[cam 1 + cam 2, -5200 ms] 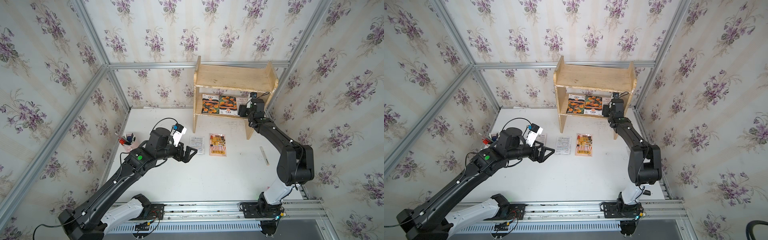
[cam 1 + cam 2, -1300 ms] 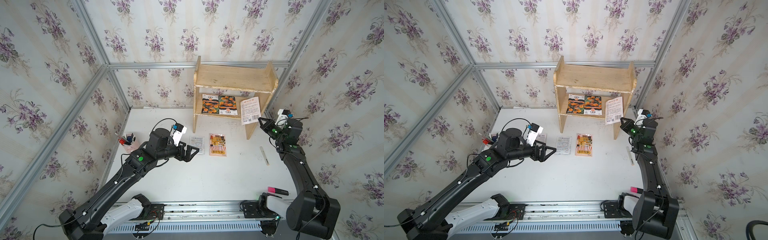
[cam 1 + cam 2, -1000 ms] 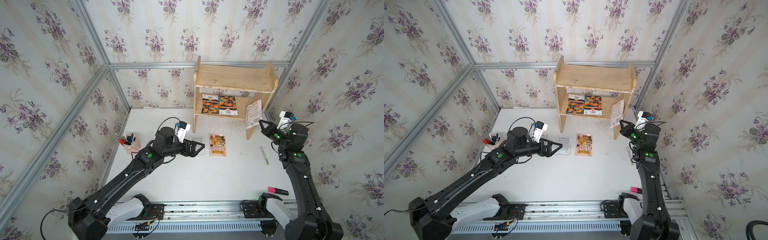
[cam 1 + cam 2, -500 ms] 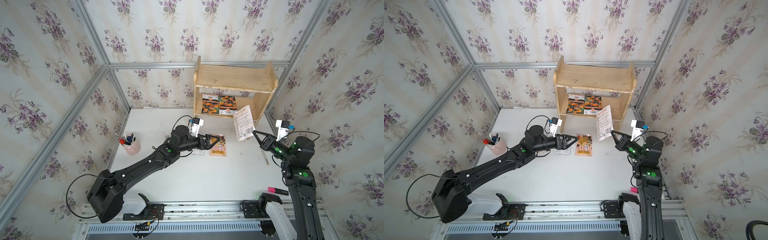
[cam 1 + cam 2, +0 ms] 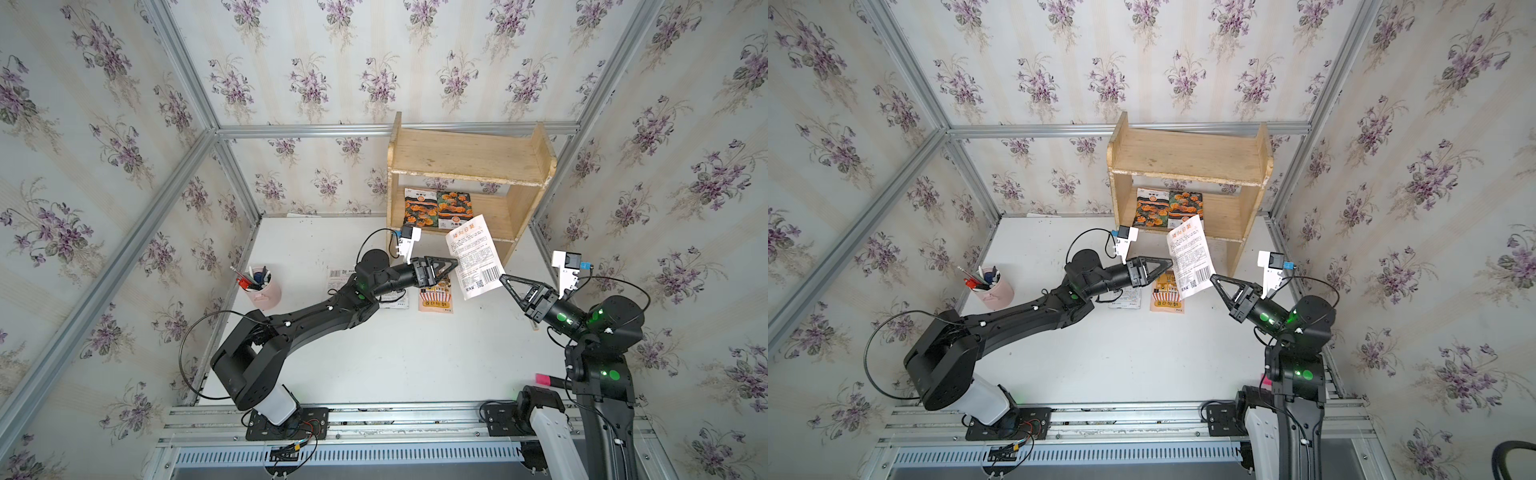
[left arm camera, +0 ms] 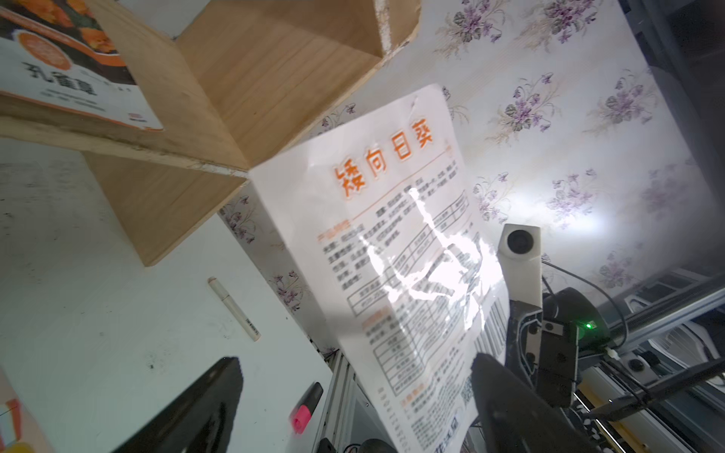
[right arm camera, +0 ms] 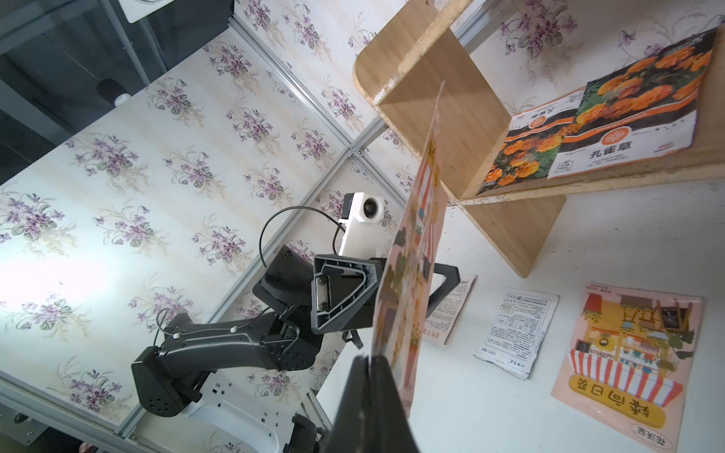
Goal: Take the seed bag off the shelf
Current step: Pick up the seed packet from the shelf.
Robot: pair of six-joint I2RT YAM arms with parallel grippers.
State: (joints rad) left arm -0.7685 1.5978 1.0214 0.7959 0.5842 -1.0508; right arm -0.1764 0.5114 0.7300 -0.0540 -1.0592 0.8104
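Right gripper [image 5: 503,278] pinches the seed bag [image 5: 473,255] by a corner, clear of the shelf [image 5: 465,158], left gripper [image 5: 451,266] gapes around its edge, probably needs to close next.

Pink cup [image 5: 266,293] of pens [image 5: 251,277] on the white table [image 5: 395,357], well apart from a pink highlighter [image 5: 544,379] and a white pen [image 6: 233,310].

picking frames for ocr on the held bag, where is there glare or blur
Left wrist view: white glare streaks cross the print on the bag, and a patch of wall is blown out. Right wrist view: the bag shows almost edge-on, and another patch of wall is washed out. Both top views: even light, sharp, no glare on the bag.
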